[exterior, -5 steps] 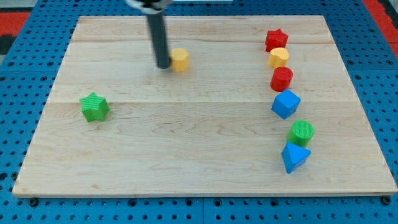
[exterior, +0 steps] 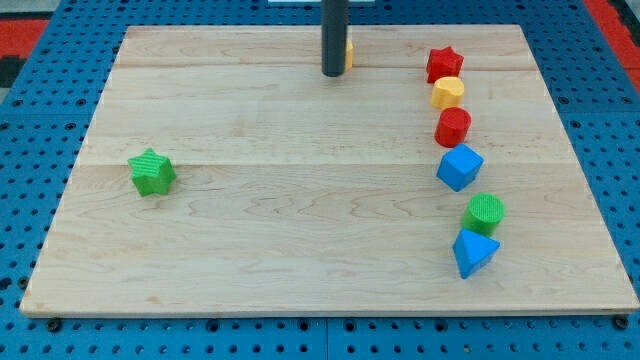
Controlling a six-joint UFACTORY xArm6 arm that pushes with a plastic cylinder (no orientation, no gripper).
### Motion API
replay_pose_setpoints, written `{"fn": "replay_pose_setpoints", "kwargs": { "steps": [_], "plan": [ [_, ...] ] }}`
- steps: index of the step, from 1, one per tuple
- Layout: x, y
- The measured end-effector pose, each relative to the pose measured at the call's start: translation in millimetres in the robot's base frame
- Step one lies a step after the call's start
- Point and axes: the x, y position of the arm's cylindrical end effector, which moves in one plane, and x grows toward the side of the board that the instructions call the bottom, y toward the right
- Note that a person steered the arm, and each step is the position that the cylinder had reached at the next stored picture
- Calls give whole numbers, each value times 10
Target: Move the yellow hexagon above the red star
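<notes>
The yellow hexagon (exterior: 348, 53) sits near the board's top edge, mostly hidden behind my rod, only its right edge showing. My tip (exterior: 332, 73) rests on the board just left of and slightly below it, touching or nearly touching. The red star (exterior: 444, 64) lies to the right, at the top of a column of blocks.
Below the red star run a yellow heart (exterior: 448, 92), a red cylinder (exterior: 453, 127), a blue cube (exterior: 459, 167), a green cylinder (exterior: 484, 213) and a blue triangle (exterior: 473, 252). A green star (exterior: 151, 172) lies at the left of the wooden board (exterior: 280, 230).
My tip has moved right and toward the view's top, pushing the yellow hexagon the same way, closer to the top edge. The other blocks have not moved.
</notes>
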Motion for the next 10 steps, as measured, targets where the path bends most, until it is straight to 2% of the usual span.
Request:
{"fn": "replay_pose_setpoints", "kwargs": {
  "steps": [1,2,3,4,5,6,7,8,9,10],
  "plan": [
    [-255,-145],
    [-361,355],
    [-266,550],
    [134,462],
    [38,746],
    [-283,973],
    [-334,1027],
    [-504,565],
    [-638,563],
    [-639,1007]
  ]
}}
